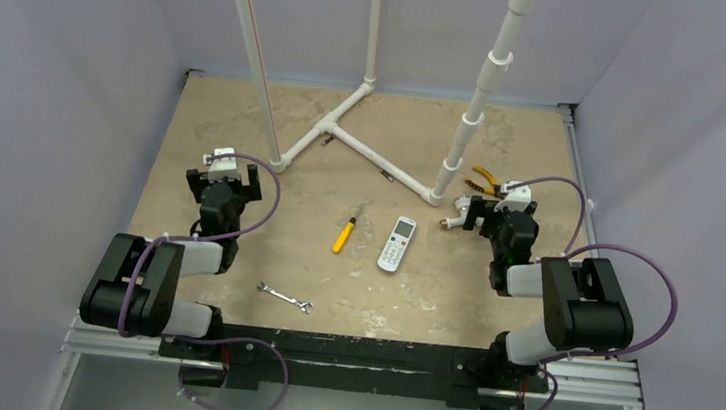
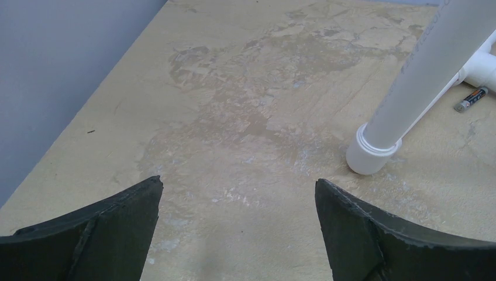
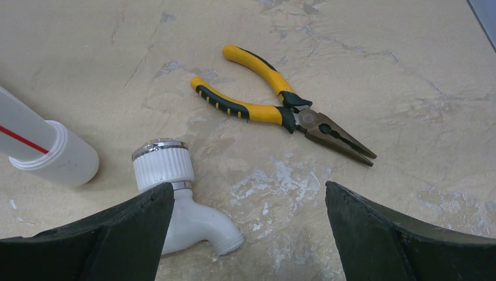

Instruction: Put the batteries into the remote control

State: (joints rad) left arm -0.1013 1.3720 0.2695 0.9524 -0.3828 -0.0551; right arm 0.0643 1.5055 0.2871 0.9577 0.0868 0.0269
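Remote control (image 1: 396, 244): white, buttons facing up, on the counter (image 1: 237, 118) just in front of the white pipe frame (image 1: 365, 145), well apart from both arms.
Left end effector (image 2: 238, 193): spread wide, empty, beside the frame's left foot.
Right end effector (image 3: 248, 196): released, empty, over a white tap (image 3: 175, 202) and yellow-handled pliers (image 3: 281, 105) by the frame's right upright.
Batteries (image 2: 471, 99): two cells, one just beside the frame's tee joint, the other beside the pipe to the right upright.
Risk: reaching for the cells may knock the frame. The round cells could roll away, and the face-up remote probably needs flipping and may skid.
Writing: battery label and faint pipe print are unreadable.
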